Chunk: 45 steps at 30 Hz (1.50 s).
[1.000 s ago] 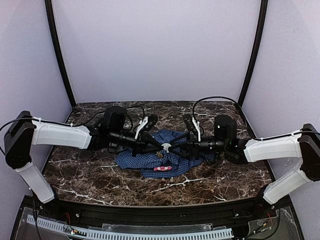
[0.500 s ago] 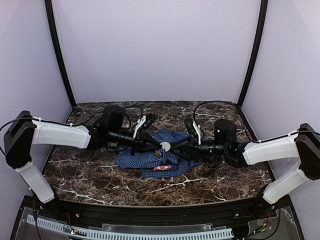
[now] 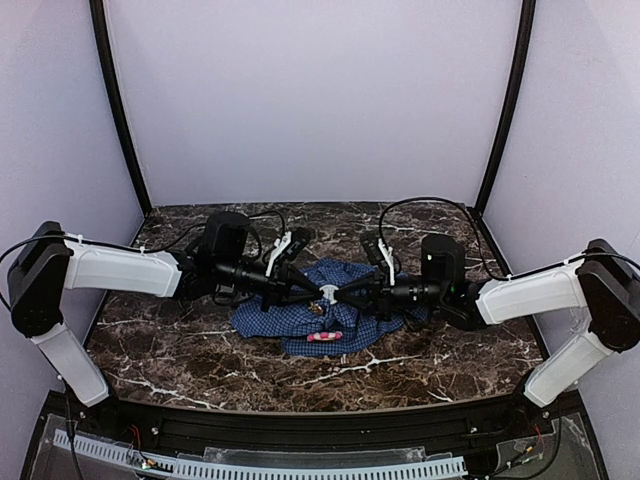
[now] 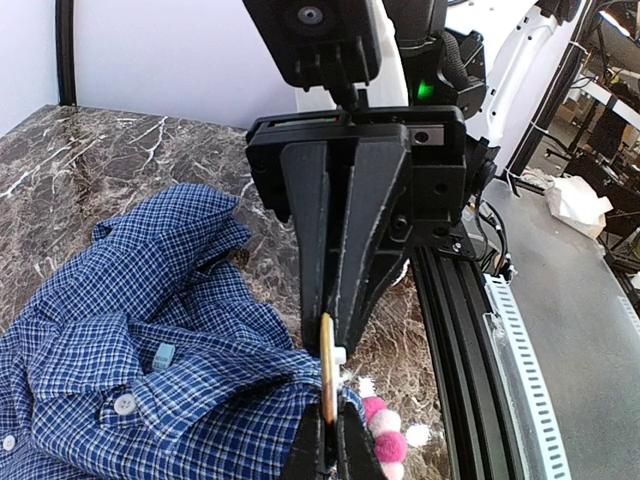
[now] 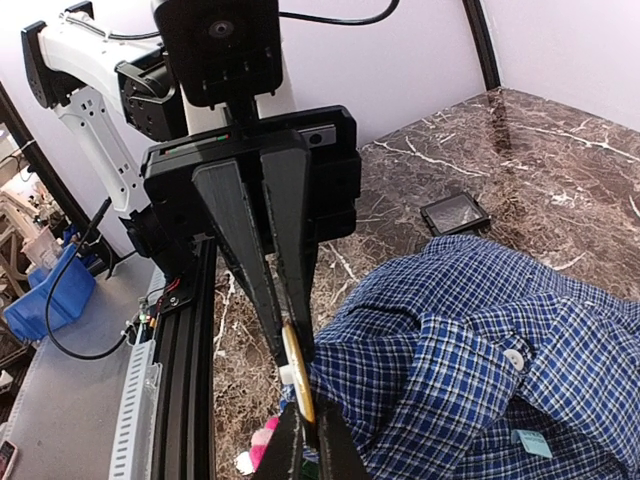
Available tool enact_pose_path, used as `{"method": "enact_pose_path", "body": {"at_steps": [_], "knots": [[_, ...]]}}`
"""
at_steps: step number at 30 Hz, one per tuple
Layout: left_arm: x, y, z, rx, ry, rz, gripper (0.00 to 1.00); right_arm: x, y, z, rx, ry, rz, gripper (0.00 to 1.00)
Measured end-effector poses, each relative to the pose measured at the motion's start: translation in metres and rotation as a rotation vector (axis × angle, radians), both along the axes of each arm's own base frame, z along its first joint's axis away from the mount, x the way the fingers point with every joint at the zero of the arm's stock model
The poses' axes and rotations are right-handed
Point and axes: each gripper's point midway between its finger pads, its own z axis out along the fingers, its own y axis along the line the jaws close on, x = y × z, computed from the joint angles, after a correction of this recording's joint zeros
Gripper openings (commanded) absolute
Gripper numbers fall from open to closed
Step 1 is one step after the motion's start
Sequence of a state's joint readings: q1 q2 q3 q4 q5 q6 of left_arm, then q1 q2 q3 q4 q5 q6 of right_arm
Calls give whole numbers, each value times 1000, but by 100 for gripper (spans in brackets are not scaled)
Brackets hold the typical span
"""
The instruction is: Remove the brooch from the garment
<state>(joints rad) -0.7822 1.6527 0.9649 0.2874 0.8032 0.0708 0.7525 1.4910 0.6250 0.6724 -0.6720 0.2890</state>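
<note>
The garment, a blue-and-white check shirt, lies crumpled mid-table. The brooch, a thin gold disc with a white back piece, is seen edge-on in both wrist views and stands at a raised fold of the cloth. My left gripper comes in from the left and is shut on one edge of the disc. From the right, my right gripper has its fingers pinched on the opposite edge. The two sets of fingertips meet nose to nose over the shirt.
A pink-and-white pom-pom piece lies on the shirt's near edge, just below the grippers. A small black tray sits on the marble to the left of the shirt. The black frame rail runs along the table's near edge.
My right gripper has slid left to the brooch and closed its jaws on it. The left gripper has held still, shut on the brooch.
</note>
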Motion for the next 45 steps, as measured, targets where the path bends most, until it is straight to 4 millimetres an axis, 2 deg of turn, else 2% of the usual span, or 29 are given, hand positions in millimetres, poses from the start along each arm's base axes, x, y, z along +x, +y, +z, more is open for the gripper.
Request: {"method": "enact_pose_path", "body": {"at_steps": [3, 4, 5, 6, 8, 9, 10, 11, 13, 15, 20, 28, 35, 41, 45], "knots": [[1, 1, 0, 1, 9, 5, 2, -2, 1, 0, 2, -9, 15, 0], [1, 1, 0, 1, 12, 6, 6, -2, 1, 0, 1, -13, 15, 0], [1, 1, 0, 1, 13, 6, 16, -2, 1, 0, 0, -16, 15, 0], [1, 1, 0, 1, 17, 9, 20, -2, 2, 0, -2, -19, 14, 0], [3, 1, 0, 1, 16, 15, 36, 0, 2, -1, -9, -25, -3, 0], [3, 1, 0, -1, 8, 17, 53, 1, 3, -4, -19, -26, -17, 0], [4, 0, 1, -1, 11, 20, 60, 4, 3, -6, -34, -30, -39, 0], [4, 0, 1, -1, 6, 23, 74, 5, 3, -10, -50, -34, -55, 0], [6, 1, 0, -1, -4, 30, 88, 10, 3, -18, -96, -45, -108, 0], [9, 2, -3, 6, -12, 53, 94, 13, 5, -25, -149, -63, -156, 0], [14, 15, -19, 52, -23, 142, 98, 16, 7, -30, -252, -129, -253, 0], [20, 27, -39, 76, -11, 237, 99, 28, 7, -40, -444, -210, -389, 0], [26, 33, -60, 92, 15, 302, 99, 32, -4, -78, -663, -237, -470, 0], [29, 36, -88, 118, 75, 336, 99, 34, -13, -94, -773, -250, -522, 0], [34, 38, -96, 116, 101, 353, 99, 34, -22, -102, -837, -256, -555, 0]]}}
